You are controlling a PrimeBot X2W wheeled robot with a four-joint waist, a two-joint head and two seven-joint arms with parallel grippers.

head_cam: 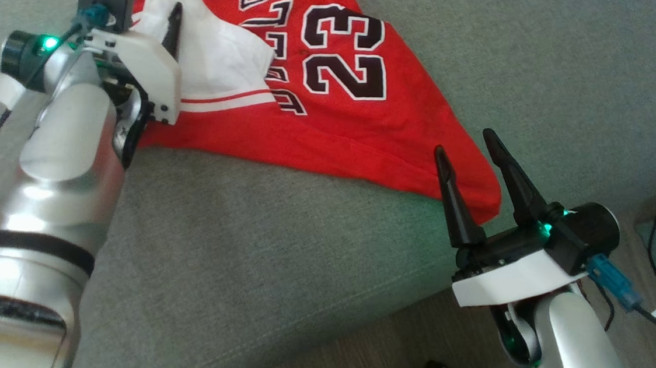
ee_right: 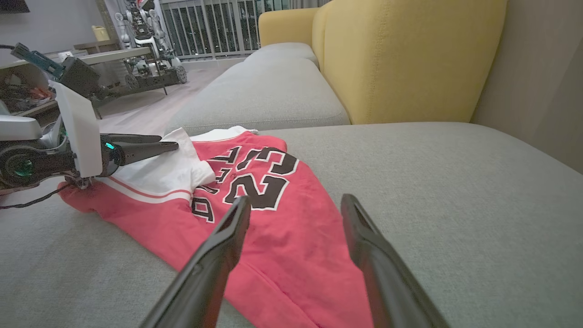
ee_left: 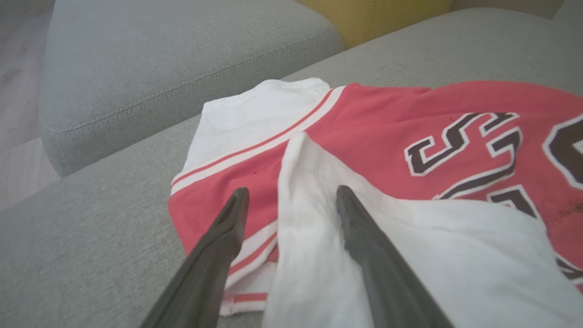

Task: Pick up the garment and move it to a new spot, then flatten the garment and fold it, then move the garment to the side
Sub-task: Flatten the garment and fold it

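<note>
Red jersey (head_cam: 321,119), white sleeves, black "23" on it, lies spread on the grey sofa cushion (head_cam: 241,247), partly creased. One white sleeve (ee_left: 319,255) is folded in over the red body.

Left gripper (ee_left: 291,192): fingers apart, gripping nothing. It sits low over the jersey's sleeve end; one finger lies over the folded white sleeve, the other over the red-and-white striped edge beside it (contact with the cloth cannot be told).

Right gripper (head_cam: 465,142): fingers apart, empty. It hangs at the jersey's opposite end, tips just over the red corner nearest the cushion's front edge.

Yellow backrest (ee_right: 410,59) stands behind the cushion, well apart from the jersey.
</note>
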